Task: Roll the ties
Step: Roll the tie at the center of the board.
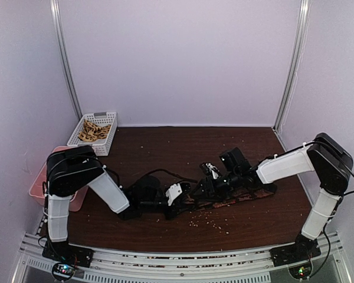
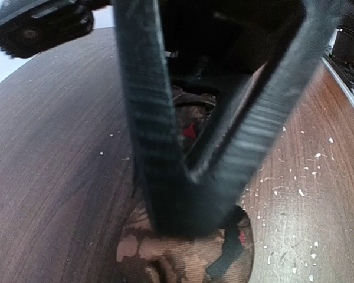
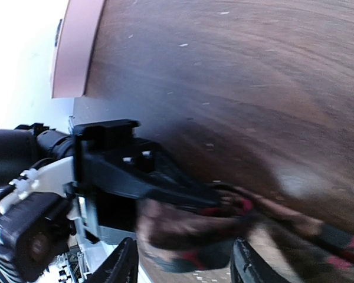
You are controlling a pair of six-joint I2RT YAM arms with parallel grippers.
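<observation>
A brown patterned tie (image 1: 242, 198) lies stretched across the table toward the right, and its left end is rolled up between the two grippers. My left gripper (image 1: 190, 194) is shut on that rolled end. In the left wrist view its fingers (image 2: 165, 177) meet in a V over the tan fabric of the tie (image 2: 183, 256). My right gripper (image 1: 207, 184) faces it from the right and stands open. In the right wrist view its fingertips (image 3: 121, 265) flank the blurred roll of the tie (image 3: 189, 230), without touching it. The left gripper's dark fingers (image 3: 147, 180) hold the roll there.
A white basket (image 1: 109, 118) at the back left holds a heap of tan, curved pieces. A pink bin (image 1: 38, 183) sits off the table's left edge. Pale crumbs (image 1: 215, 223) are scattered on the wood in front of the grippers. Black cables loop behind the left arm.
</observation>
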